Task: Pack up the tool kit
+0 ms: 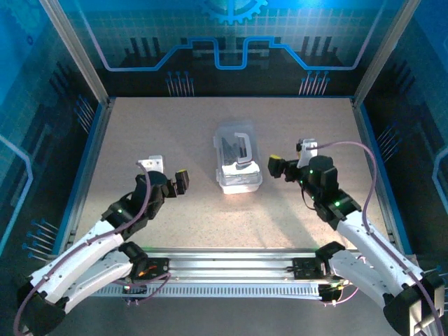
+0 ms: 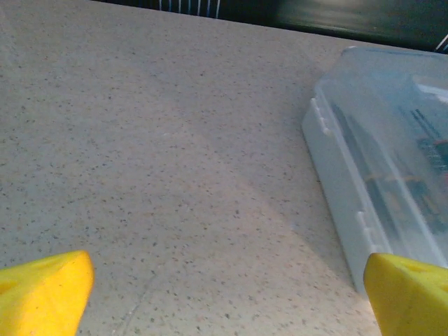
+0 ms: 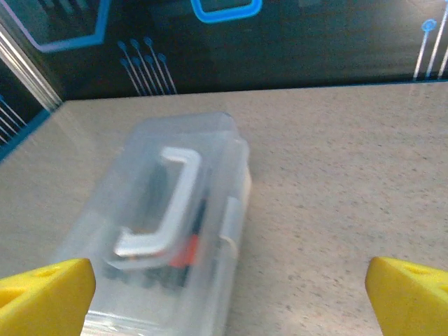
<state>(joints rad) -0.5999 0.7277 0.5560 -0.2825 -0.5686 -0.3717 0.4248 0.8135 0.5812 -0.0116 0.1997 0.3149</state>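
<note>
The tool kit's clear plastic case (image 1: 236, 161) lies shut in the middle of the table, its handle (image 1: 243, 148) on top. Through the lid I make out dark screwdrivers and a red-orange handle (image 3: 183, 246). My left gripper (image 1: 176, 182) stands open to the left of the case, apart from it, with bare tabletop between its yellow fingertips (image 2: 42, 290). In the left wrist view the case (image 2: 392, 161) lies at the right. My right gripper (image 1: 280, 168) stands open just right of the case (image 3: 168, 231), its fingertips (image 3: 409, 294) wide apart and holding nothing.
The speckled beige tabletop (image 1: 161, 133) is bounded by blue side rails (image 1: 87, 157) and dark patterned enclosure walls (image 1: 231, 49). An aluminium rail (image 1: 231, 269) with the arm bases runs along the near edge.
</note>
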